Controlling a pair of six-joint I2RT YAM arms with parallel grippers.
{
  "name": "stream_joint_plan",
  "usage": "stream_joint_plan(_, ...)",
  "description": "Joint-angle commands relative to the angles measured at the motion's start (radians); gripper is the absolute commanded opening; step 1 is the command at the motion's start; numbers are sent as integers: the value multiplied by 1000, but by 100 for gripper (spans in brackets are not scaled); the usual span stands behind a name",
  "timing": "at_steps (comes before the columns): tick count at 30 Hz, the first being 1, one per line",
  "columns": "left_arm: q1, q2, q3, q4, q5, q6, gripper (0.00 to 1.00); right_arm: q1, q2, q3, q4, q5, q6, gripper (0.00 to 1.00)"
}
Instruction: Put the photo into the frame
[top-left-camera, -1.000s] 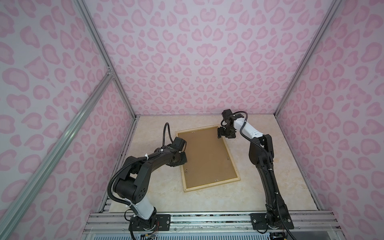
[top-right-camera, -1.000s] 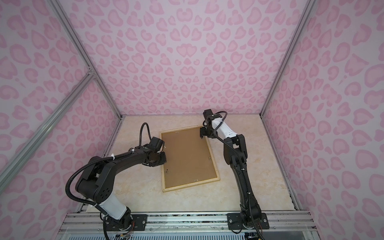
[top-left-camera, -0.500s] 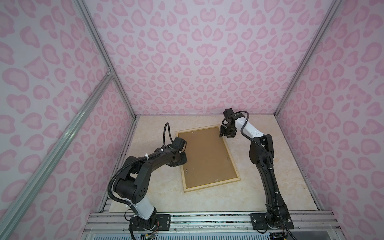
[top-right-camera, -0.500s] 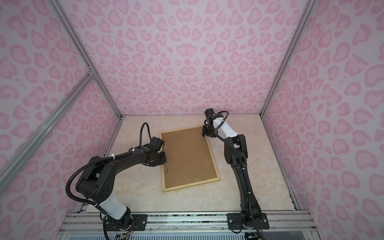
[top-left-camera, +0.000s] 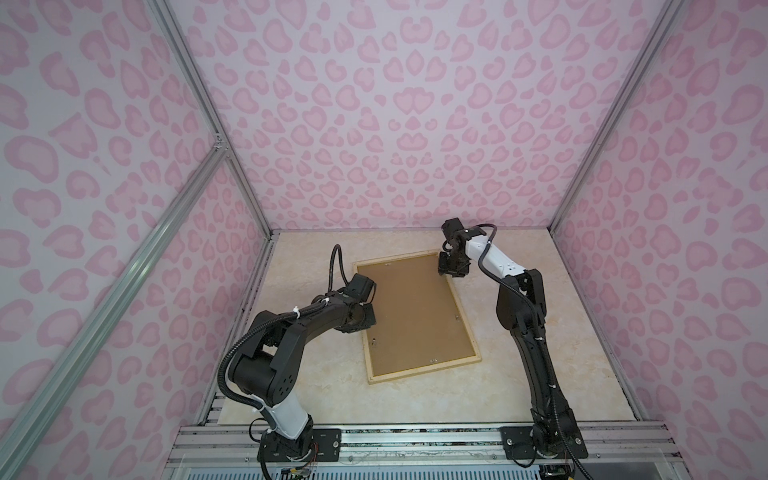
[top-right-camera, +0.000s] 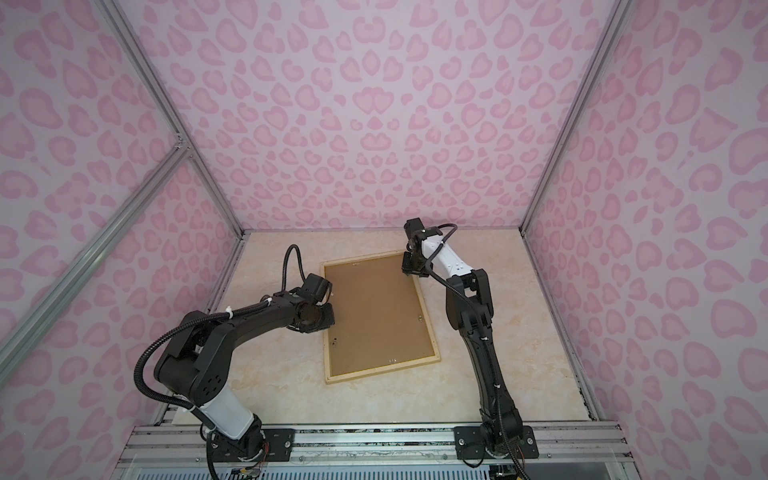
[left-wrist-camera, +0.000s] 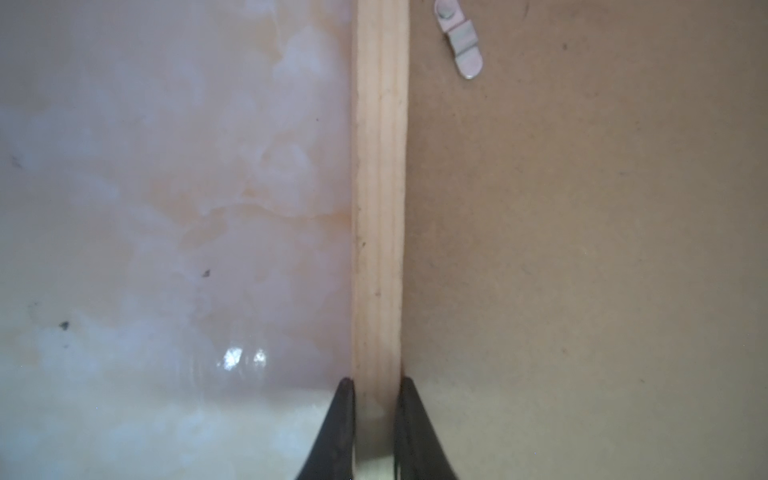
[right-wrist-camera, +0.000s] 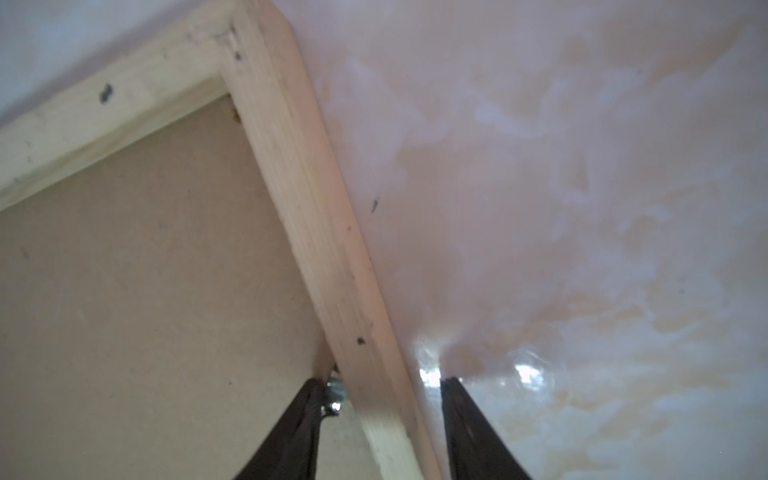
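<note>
Frame (top-left-camera: 424, 369) face-down, backing board (top-left-camera: 409, 316) hiding its inside, left hand (left-wrist-camera: 376, 380) pinching rail, right hand (right-wrist-camera: 384, 380) spread astride rail.

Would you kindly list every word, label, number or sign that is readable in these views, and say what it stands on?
None: no readable text shows in any view.
The frame is bare pale wood, its brown backing board is plain, the metal clip is unmarked, and the walls carry only a pink pattern.
Any marking on the arm bases is too small to read.
</note>
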Motion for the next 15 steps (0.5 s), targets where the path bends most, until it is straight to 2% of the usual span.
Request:
stream_joint_plan(1, -6, 23, -19, -31, 71, -18, 6, 1, 10, 5, -70, 28, 25, 48)
stream_joint_plan(6, -10, 28, -16, -23, 74, -22, 6, 1, 18, 16, -88, 29, 52, 47)
stream_joint_plan(15, -15, 36, -24, -10, 81, -24, 6, -40, 43, 60, -70, -28, 120, 53)
